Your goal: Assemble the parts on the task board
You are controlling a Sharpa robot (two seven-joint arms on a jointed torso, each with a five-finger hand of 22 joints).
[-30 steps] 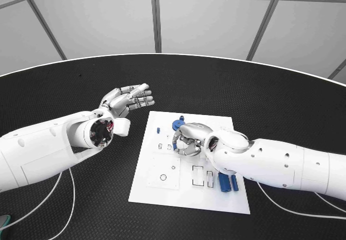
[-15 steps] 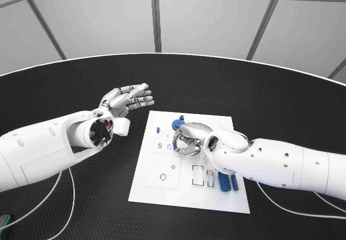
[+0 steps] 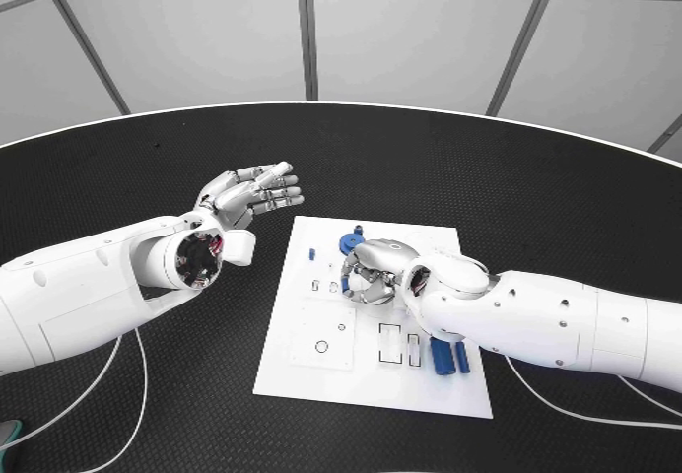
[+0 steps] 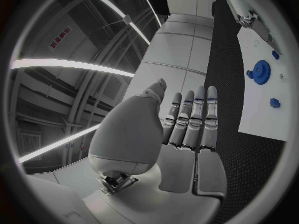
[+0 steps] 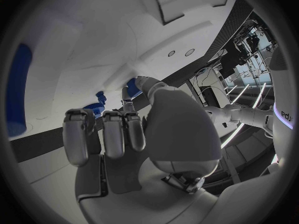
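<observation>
On the black table point(image 3: 170, 148) our left hand point(image 3: 253, 197) waits spread and empty, while our right hand point(image 3: 373, 274), fingers curled over the white board point(image 3: 427, 394), should release the small blue part it holds, slowly.

Left hand point(image 4: 187, 134): empty, fingers straight and held together. Beyond the fingertips, the board point(image 4: 264, 79) lies on the tabletop point(image 4: 249, 154), carrying a blue gear point(image 4: 260, 71) and small blue parts point(image 4: 274, 102).

Task board point(image 3: 320, 370) sits mid surface point(image 3: 569, 197); right hand point(image 3: 373, 273) over board's centre, gear part point(image 3: 350, 240) just behind it, two long parts point(image 3: 450, 359) at board's right edge, left hand point(image 3: 253, 198) off board's far-left corner.
</observation>
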